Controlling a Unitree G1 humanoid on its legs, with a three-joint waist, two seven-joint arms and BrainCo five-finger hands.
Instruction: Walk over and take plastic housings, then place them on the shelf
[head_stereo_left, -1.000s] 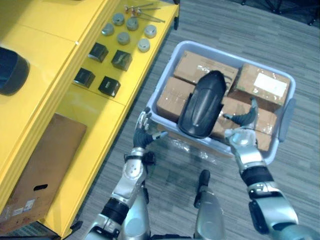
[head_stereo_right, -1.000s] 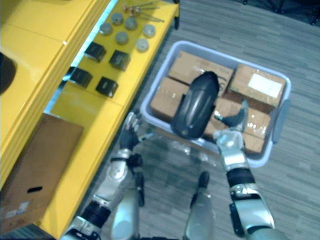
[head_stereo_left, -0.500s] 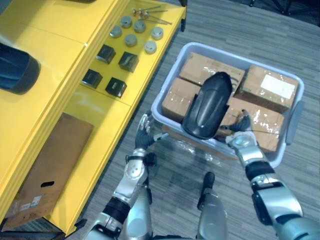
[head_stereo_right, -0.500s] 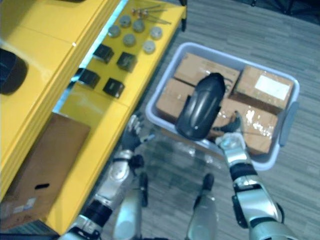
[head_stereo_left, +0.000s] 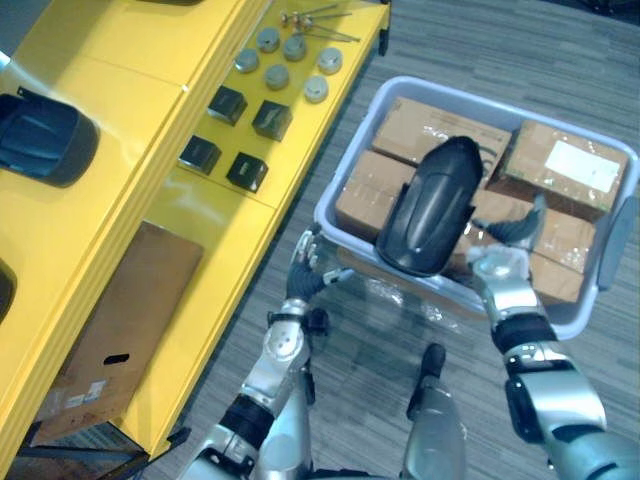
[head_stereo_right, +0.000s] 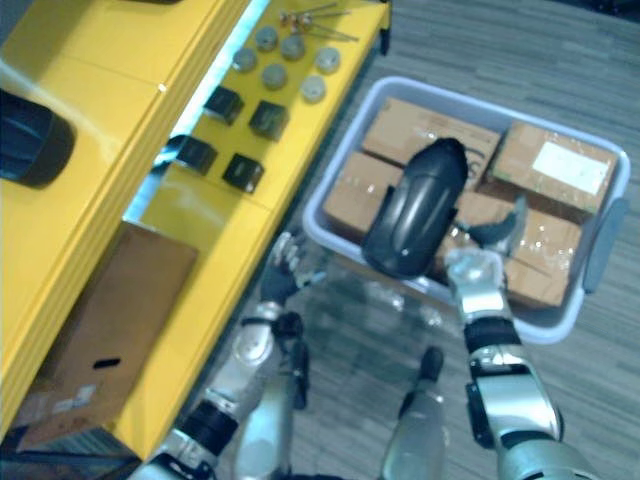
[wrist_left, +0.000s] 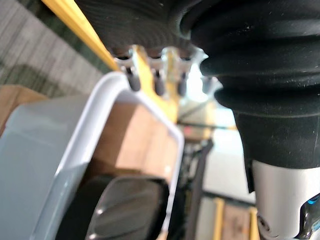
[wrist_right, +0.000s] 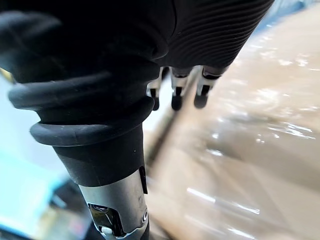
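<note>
A black plastic housing (head_stereo_left: 430, 215) lies lengthwise on top of cardboard boxes (head_stereo_left: 425, 120) inside a pale grey bin (head_stereo_left: 572, 325) on the floor. My left hand (head_stereo_left: 303, 277) is at the bin's near left corner, its fingers (wrist_left: 159, 81) relaxed at the white rim (wrist_left: 100, 115), with the housing (wrist_left: 125, 210) beyond. My right hand (head_stereo_left: 500, 262) hovers over the bin's near edge just right of the housing, open, its fingers (wrist_right: 176, 97) straight above a taped box (wrist_right: 250, 125). A second black housing (head_stereo_left: 45, 138) rests on the yellow shelf's (head_stereo_left: 180, 60) upper level.
The yellow shelf runs along the left. Its lower level carries small black boxes (head_stereo_left: 245, 170), grey round parts (head_stereo_left: 290, 65), a few bolts (head_stereo_left: 320, 15) and a flat cardboard box (head_stereo_left: 120, 320). Grey carpet (head_stereo_left: 480, 50) surrounds the bin.
The camera has shifted, so more of the shelf's upper level and its housing show. My right hand's fingers have moved down a little beside the housing. The left hand stays at the bin corner.
</note>
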